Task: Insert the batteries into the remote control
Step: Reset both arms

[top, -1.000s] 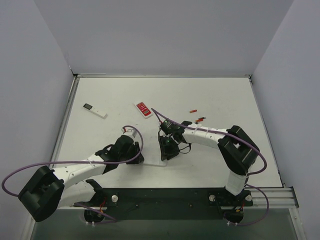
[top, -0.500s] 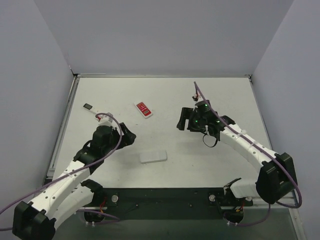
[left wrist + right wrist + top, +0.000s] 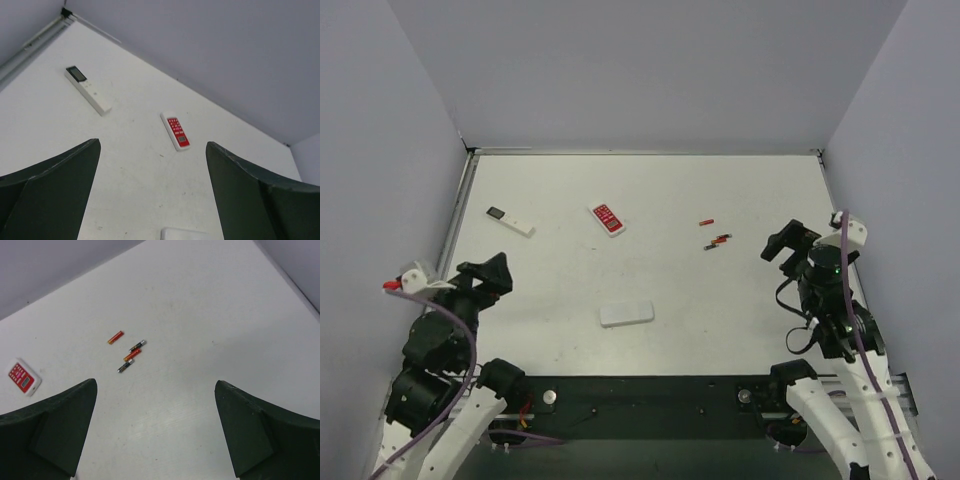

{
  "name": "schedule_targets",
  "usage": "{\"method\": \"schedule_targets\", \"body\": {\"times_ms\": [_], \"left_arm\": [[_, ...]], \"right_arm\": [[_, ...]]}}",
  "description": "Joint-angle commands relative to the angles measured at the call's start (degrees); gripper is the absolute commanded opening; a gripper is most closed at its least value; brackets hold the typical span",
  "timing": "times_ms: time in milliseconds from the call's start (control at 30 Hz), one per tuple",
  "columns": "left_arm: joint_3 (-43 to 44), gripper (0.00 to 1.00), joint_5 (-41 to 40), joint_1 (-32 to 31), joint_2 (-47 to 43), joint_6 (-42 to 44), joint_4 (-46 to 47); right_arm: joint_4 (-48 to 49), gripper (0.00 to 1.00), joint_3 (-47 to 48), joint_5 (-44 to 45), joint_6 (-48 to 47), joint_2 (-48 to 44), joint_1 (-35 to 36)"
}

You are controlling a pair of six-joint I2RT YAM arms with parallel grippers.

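- The left gripper (image 3: 151, 145), dark and two-fingered, is at the near-left edge of the white flat counter (image 3: 720, 300). Its jaws are spread wide and released, with nothing between them.
- The right gripper (image 3: 155, 384), of the same build, is over the near-right part of the counter. Its jaws are likewise spread wide and empty.
- The short, broad white rectangular remote control (image 3: 626, 314) lies flat on the counter between the two arms, near the front edge and well apart from both grippers. It lies roughly crosswise. Its upward side reads plain white, and no keypad can be made out.
- Further back on the right is a cluster of three small cylindrical cells (image 3: 132, 355), one red between two dark ones, lying close together on the counter.
- Just beyond the cluster a single small red cylindrical cell (image 3: 115, 337) lies on its own.
- At mid-depth, left of the cells, a small white remote with a red face (image 3: 608, 219) lies flat and at an angle.
- On the far left a slim white stick remote with a dark end (image 3: 87, 89) lies flat, dark end toward the back-left corner.
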Motion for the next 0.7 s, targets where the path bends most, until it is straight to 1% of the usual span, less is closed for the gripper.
{"method": "schedule_targets", "body": {"times_ms": [0, 33, 100, 133, 200, 333, 467, 667], "left_arm": [[2.89, 0.97, -11.79, 0.24, -7.58, 4.33, -2.89], [2.46, 0.97, -13.54, 0.24, -10.99, 4.95, -1.84], [1.49, 0.97, -14.44, 0.24, -14.44, 7.67, -0.34], [0.79, 0.97, -14.96, 0.24, -17.76, 8.55, 1.49], [-0.88, 0.97, -15.32, 0.24, -20.42, 10.05, 2.47], [1.14, 0.97, -15.67, 0.16, -19.03, 9.96, -0.86], [-0.62, 0.97, -13.91, 0.16, -20.43, 10.49, 0.54], [-3.17, 0.97, -12.68, 0.16, -19.99, 10.49, 1.86]], "right_arm": [[-2.78, 0.98, -1.86, 8.69, 0.75, -7.12, 0.19], [-2.7, 0.98, -1.77, 9.23, 0.4, -8.27, 0.1], [-2.09, 0.98, -1.86, 10.28, -0.74, -10.91, 0.19], [-1.91, 0.98, -1.94, 11.33, -1.44, -11.71, 0.19], [-1.82, 0.98, -2.3, 12.39, -1.71, -13.98, 0.28], [-1.73, 0.98, -1.77, 12.83, -4.61, -17.33, 0.37], [-0.85, 0.98, -2.21, 15.37, -10.23, -20.67, 0.63], [0.2, 0.99, -5.02, 16.96, -11.29, -24.28, 1.6]]}}
